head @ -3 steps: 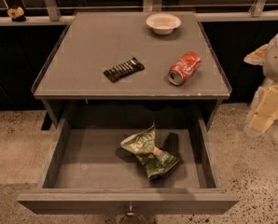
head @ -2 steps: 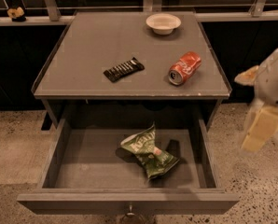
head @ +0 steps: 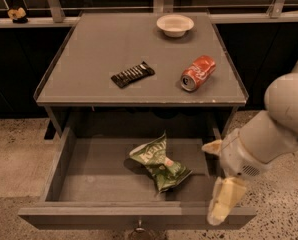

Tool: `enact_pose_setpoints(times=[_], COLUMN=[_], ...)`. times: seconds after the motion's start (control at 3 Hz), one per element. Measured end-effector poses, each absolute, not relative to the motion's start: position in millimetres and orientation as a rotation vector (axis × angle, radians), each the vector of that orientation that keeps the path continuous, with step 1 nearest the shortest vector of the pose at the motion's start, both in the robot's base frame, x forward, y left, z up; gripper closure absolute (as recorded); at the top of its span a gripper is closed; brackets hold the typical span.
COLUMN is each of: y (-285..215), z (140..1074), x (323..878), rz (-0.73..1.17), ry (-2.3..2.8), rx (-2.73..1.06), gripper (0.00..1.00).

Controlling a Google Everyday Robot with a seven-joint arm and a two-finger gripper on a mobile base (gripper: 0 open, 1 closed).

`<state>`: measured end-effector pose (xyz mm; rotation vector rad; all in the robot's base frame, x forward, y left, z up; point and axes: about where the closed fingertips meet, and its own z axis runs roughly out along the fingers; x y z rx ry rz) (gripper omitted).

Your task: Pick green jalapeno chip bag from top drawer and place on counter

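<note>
The green jalapeno chip bag (head: 159,163) lies crumpled on the bottom of the open top drawer (head: 64,159), about in the middle. The counter (head: 99,49) is the grey cabinet top above it. My gripper (head: 210,182) hangs on the white arm over the drawer's front right corner, to the right of the bag and not touching it. Its two pale fingers (head: 224,199) stand apart, open and empty.
On the counter lie a dark striped candy bar wrapper (head: 133,74), a red soda can (head: 198,72) on its side and a white bowl (head: 175,24) at the back. My arm's elbow (head: 289,101) bulks at the right. Speckled floor surrounds the cabinet.
My arm and gripper have moved left and down from beside the cabinet to over the drawer's right front corner. The bag and the counter items have not moved.
</note>
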<state>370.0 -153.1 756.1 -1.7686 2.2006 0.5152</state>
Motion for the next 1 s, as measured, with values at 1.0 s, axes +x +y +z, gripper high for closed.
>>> enact_pose_setpoints(times=[1.0], y=[-55.8], z=[662.0], x=[435.3], rz=[0.582], ry=[2.287], rx=[-1.659], gripper=[0.0])
